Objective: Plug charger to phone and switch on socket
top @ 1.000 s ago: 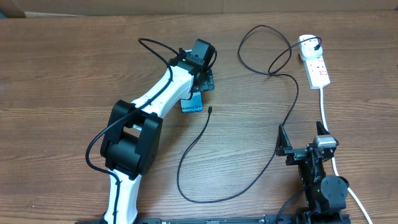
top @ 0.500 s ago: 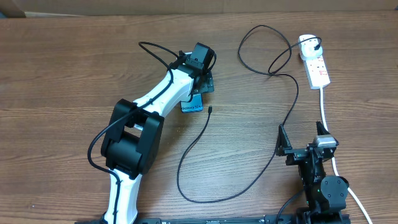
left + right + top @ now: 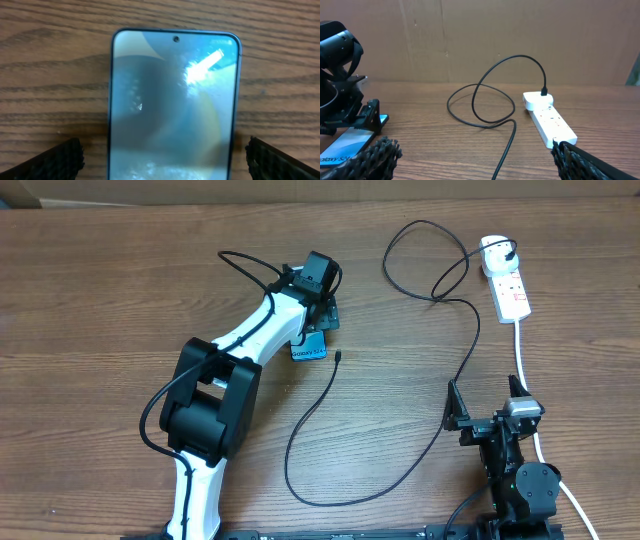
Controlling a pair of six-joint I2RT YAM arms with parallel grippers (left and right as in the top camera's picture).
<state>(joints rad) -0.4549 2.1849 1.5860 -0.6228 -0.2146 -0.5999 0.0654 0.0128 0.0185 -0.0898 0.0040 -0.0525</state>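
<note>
Brown wooden table. Left gripper wide open, fingers either side of the slim black-edged, blue-screened phone lying flat mid-table. Right gripper wide open, empty. Phone looks rigid and slick, so pinch its long edges. Thin black charger cable looks floppy, so grip behind its small connector tip.

Phone on table beneath left pincer, charger tip just right of it, socket far right

Phone mostly hidden under left arm — bottom cropped in wrist view.
</note>
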